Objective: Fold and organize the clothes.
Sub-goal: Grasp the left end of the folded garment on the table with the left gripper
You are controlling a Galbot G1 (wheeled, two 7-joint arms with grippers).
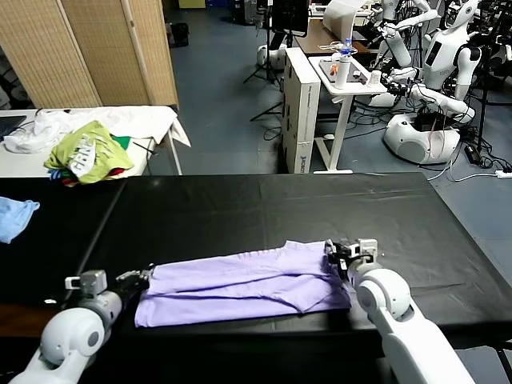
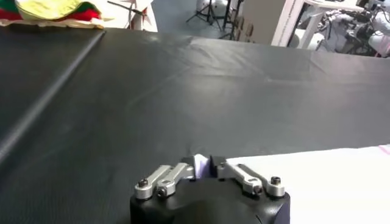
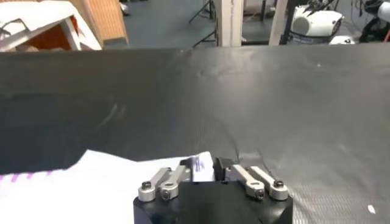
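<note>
At your ten o'clock a yellow-green garment [image 1: 86,152] with white print lies heaped on a white side table [image 1: 152,120]. At nine o'clock a small light-blue cloth [image 1: 14,216] rests on the black tabletop [image 1: 264,208]. Around one o'clock you have a white stand [image 1: 346,84] holding a bottle [image 1: 343,70].

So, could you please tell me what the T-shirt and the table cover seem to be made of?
T-shirt: soft matte knit, probably cotton; it lies limp in loose folds, with the left gripper and right gripper closing on its two ends.
Table cover: black woven or coated sheet, faint sheen, fine weave visible; exact material unclear.
</note>
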